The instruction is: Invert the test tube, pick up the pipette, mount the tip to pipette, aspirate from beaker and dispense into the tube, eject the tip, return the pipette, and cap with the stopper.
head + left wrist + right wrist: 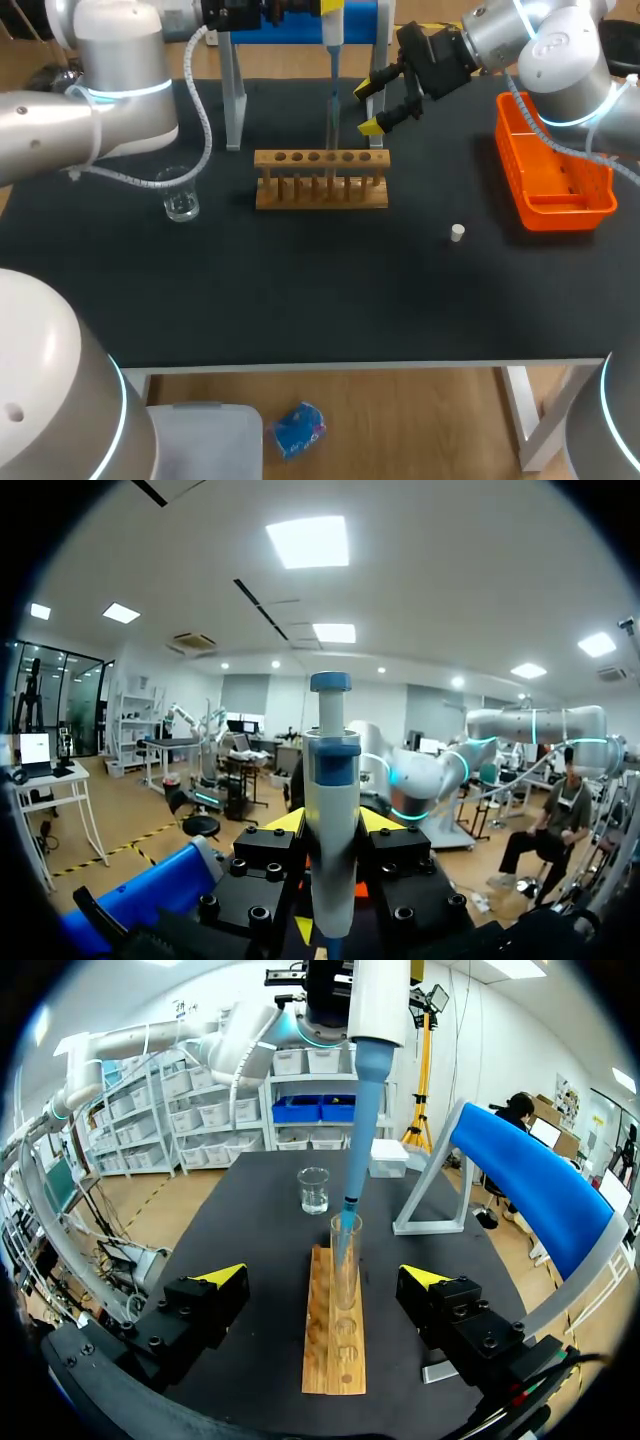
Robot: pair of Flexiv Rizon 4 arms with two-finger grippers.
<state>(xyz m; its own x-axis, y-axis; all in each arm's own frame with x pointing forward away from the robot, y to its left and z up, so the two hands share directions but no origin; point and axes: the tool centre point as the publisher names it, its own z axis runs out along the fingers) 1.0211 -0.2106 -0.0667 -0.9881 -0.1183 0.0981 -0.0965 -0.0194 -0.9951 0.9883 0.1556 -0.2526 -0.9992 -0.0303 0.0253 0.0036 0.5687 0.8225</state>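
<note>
A clear test tube stands upright in the wooden rack. Above the rack, my left gripper is shut on the white and blue pipette. The pipette's blue tip reaches down into the tube's mouth. My right gripper hangs open just behind the rack's right end, its fingers to the right of the tube and apart from it. The glass beaker stands left of the rack. A small white stopper lies on the mat to the right.
An orange basket sits at the right side of the table. The blue pipette stand with grey legs rises behind the rack. The black mat spreads in front of the rack.
</note>
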